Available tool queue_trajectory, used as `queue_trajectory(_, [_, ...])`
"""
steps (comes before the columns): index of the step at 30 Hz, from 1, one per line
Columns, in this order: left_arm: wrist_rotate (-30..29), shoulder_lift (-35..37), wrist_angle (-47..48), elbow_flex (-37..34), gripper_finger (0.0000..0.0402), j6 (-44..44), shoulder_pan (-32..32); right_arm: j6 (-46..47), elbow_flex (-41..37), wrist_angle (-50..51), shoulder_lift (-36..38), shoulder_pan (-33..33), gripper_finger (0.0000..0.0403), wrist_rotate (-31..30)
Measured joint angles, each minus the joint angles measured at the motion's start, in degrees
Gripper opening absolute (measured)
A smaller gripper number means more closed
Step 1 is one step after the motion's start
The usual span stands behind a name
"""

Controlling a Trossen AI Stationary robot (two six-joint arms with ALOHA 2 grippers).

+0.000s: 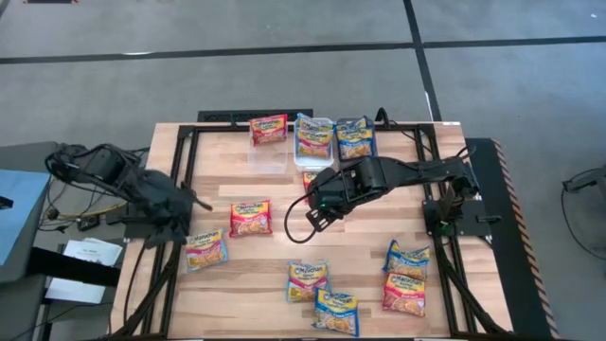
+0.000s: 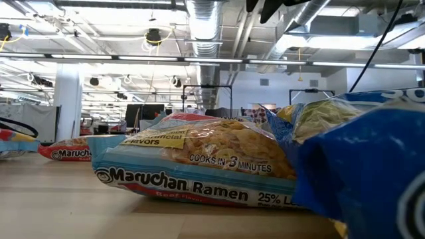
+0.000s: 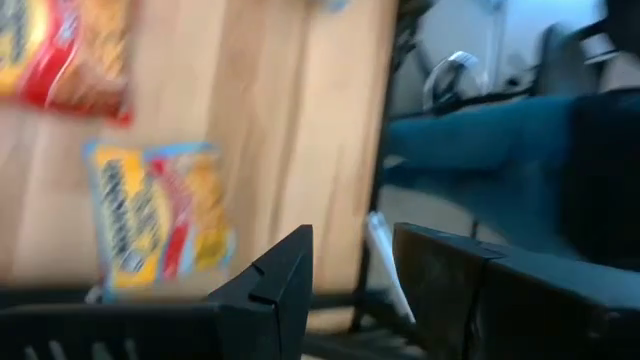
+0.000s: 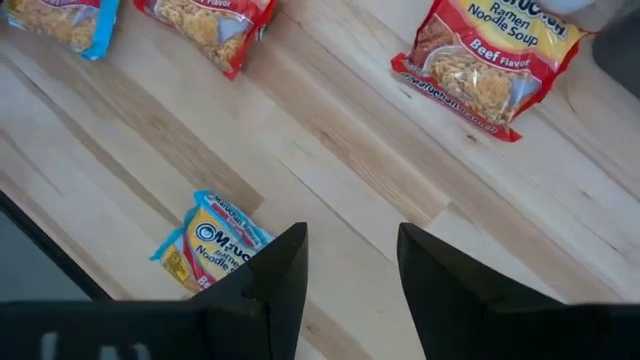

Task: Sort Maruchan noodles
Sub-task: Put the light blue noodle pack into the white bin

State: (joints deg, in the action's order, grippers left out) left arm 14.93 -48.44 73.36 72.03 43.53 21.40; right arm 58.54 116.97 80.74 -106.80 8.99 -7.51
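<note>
Handling: packets look light, crinkly and slick, with brittle noodle blocks inside; I judge a pinch across a flat side edge or crimped seam safest, squeezing gently.
Look: flat square Maruchan ramen packets, yellow-orange print with red or blue bands.
Near edge, 6 o'clock: blue-banded packet [image 1: 336,311], with another packet [image 1: 307,280] just beyond it.
Near right, 5 o'clock: red packet [image 1: 404,293] touching a blue packet [image 1: 408,258] above it.
Left, 8 o'clock: packet [image 1: 205,249] beside the left gripper [image 1: 178,225], at the table's left edge; fingers spread apart, nothing between them.
Left of centre, 9 o'clock: red beef packet [image 1: 250,218], lying flat and alone.
Centre: right gripper [image 1: 318,215], hovering over bare wood; fingers spread apart, holding nothing.
Far edge, 12 o'clock: red packet [image 1: 268,129], then two blue-trimmed packets [image 1: 313,138] and [image 1: 354,137] side by side; a clear bin [image 1: 268,158] sits near the red one.
Far centre: one more packet [image 1: 310,177], mostly hidden under the right arm.
</note>
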Motion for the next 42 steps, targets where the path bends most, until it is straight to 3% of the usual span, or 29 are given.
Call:
queue_trajectory(12, [-0.57, -1.07, 4.29, -0.02, 0.0152, -2.52, 3.81, -1.92, -0.02, -0.19, -0.02, -0.01, 0.018, -3.05])
queue_trajectory(20, [-12.17, -0.94, 3.2, -1.02, 0.018, -0.14, 3.81, -3.55, -0.02, -0.23, -0.04, 0.18, 0.018, -3.15])
queue_trajectory(30, [-12.34, 0.47, -8.23, -15.61, 0.0165, 2.18, 3.81, -5.07, -0.02, -0.27, -0.04, 0.24, 0.018, -3.14])
queue_trajectory(36, [-7.77, 0.41, -15.77, -24.04, 0.0165, 4.63, 3.81, -5.13, -0.02, -0.29, -0.04, 0.24, 0.018, -3.13])
queue_trajectory(42, [-8.18, 0.45, -16.42, -28.06, 0.0165, 8.04, 3.83, -5.22, -0.02, -0.29, -0.04, 0.24, 0.018, -3.13])
